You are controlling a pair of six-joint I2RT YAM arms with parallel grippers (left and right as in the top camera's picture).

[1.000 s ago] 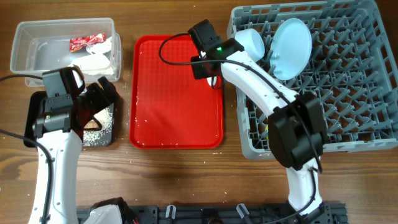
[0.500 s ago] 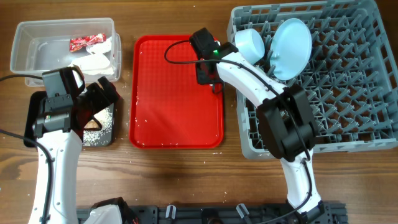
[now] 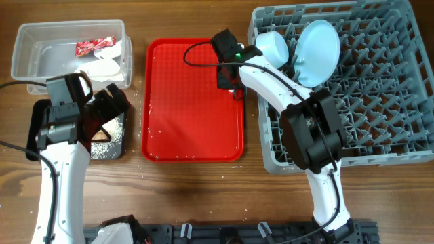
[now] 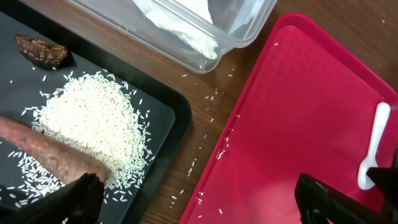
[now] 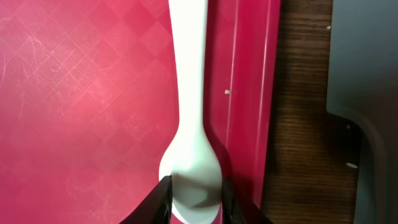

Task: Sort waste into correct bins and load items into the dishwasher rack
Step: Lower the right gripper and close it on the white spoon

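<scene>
Arms: right stretched over red tray | right gripper part open over spoon | left gripper apart

The serving tray lies mid-frame, with the dishwasher rack to its right and the plastic tub at upper left. The shallow tray lies below the tub. The spoon lies on the serving tray by its upper right edge, under my right gripper. A bowl and a plate stand in the rack's upper left. The wrapper and the paper lie in the tub. The rice, the stick and the scrap lie in the shallow tray.
</scene>
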